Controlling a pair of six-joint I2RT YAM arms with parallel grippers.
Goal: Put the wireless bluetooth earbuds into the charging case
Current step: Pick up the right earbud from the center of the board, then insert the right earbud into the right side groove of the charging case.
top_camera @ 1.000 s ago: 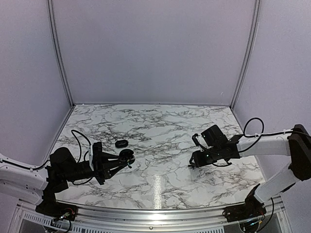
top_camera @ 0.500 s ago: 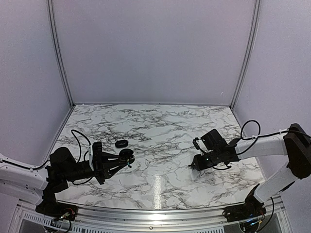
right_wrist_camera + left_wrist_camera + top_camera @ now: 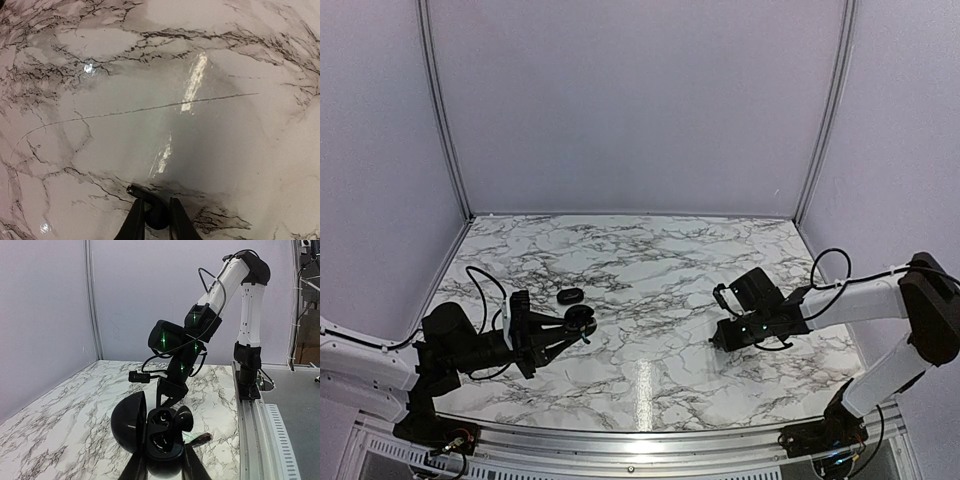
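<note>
One earbud point(image 3: 156, 217), small and glossy black, lies on the marble table point(image 3: 210, 115) toward the near right. It is pinched between the fingers of the right gripper point(image 3: 155, 204), whose jaws stand narrow against its two sides, and a short stem pokes out to one side. On the near left, the left gripper point(image 3: 163, 465) is clamped tight on the base of the charging case point(image 3: 161, 439), whose lid point(image 3: 127, 422) stands swung open. A rounded glossy black shape sits in one well of the case, but I cannot tell whether it is a second bud. Just beyond the case, a black oval object point(image 3: 571, 296) rests on the marble, apart from both arms.
</note>
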